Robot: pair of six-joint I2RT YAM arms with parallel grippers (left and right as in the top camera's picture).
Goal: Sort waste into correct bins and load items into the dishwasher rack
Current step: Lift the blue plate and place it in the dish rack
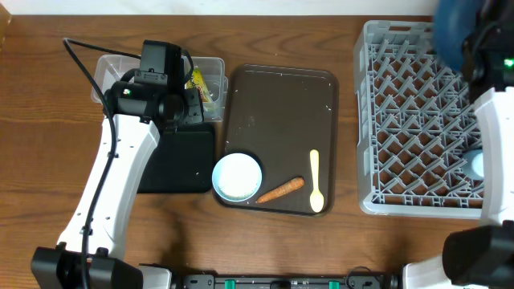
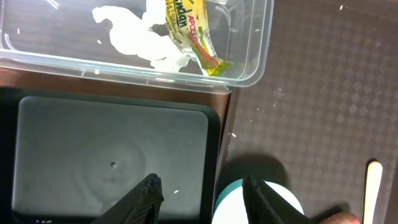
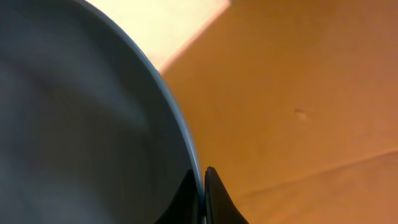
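A: Since the right gripper [image 3: 203, 186] is pinched narrow on nothing but the rim of the dark blue dish [image 1: 451, 30], up over the far right corner of the dishwasher rack [image 1: 401, 120], we count a slip as our first worry.

B: We agree. An edge hold on a wide dish lets it swing or twist between the fingers, and we could drop it flat across the pegs instead of standing it between them.

A: We also see something light blue [image 1: 478, 164] at the rack's right side, perhaps a cup. A careless descent might knock it.

B: And our left gripper [image 2: 200, 186]?

A: Partly open and empty, hanging over the edge of the black tray [image 2: 112, 149], just beside the white bowl [image 1: 237, 177]. The tissue [image 2: 130, 37] and the wrapper [image 2: 186, 25] lie in the clear tub [image 2: 261, 37].

B: The carrot stick [image 1: 281, 190] sits on the brown tray [image 1: 273, 104], touching or nearly touching that bowl, with the spoon [image 1: 316, 181] near. If we reach for it loosely, we may nudge the bowl.
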